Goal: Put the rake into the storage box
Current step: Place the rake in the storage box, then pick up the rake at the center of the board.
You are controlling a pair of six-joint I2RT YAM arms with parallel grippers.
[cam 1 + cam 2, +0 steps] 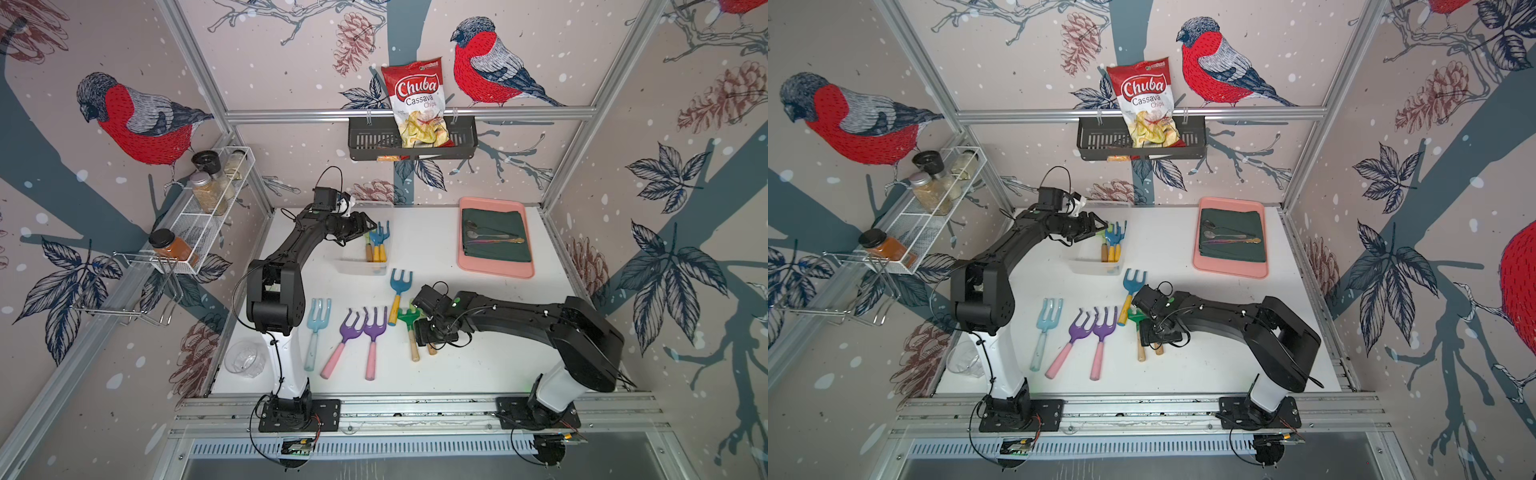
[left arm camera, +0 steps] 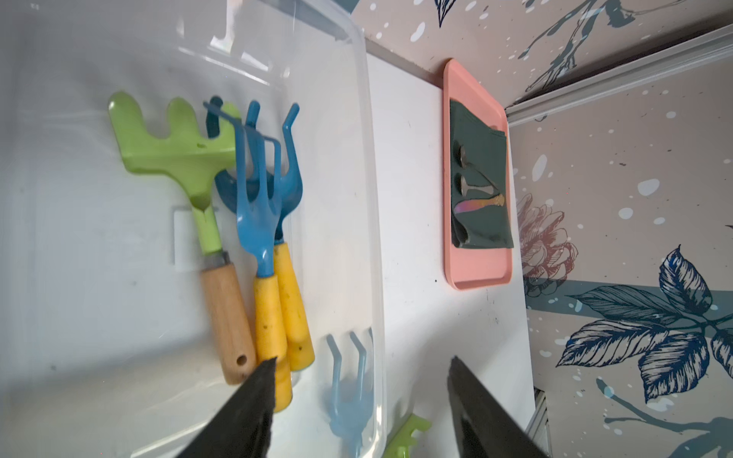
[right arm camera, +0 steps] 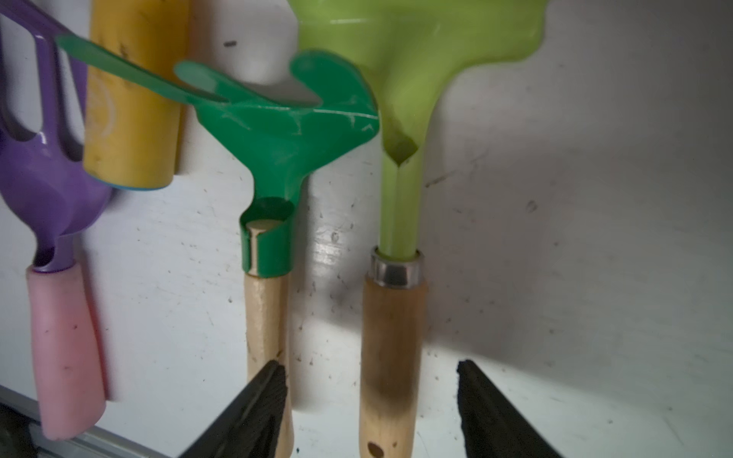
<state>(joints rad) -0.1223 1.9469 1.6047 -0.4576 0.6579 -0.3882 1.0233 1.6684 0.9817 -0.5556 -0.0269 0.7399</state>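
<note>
Wood is offering the best purchase here: the lime-green rake [image 3: 400,119] is lying flat on the white tabletop [image 3: 575,238], well apart from the storage box [image 1: 353,266], and its wooden handle [image 3: 390,349] is running straight between the fingers of the right tool [image 3: 369,372]. That tool is hovering low with its jaws parted and bare tabletop showing on either side of the handle, so it is gripping nothing yet.

I am judging the rake to be light and stiff: a thin plastic head on a plain round stick with a metal collar [image 3: 396,269] where the two are joining. The plastic neck is looking smooth and slippery, while the bare wood should be giving friction, so mid-handle, below the collar, seems the place to pinch. The head is probably weighing little, so tipping should be slight.

One worry is sitting just beside it: the dark green rake [image 3: 285,135] is lying parallel, and one finger [image 3: 273,396] seems to be overlapping its handle, though the blur is making that hard to confirm. A closing pinch could be catching both sticks.

Over the storage box, the left tool [image 2: 361,361] is hanging with jaws spread and empty, above three rakes already lying inside.
</note>
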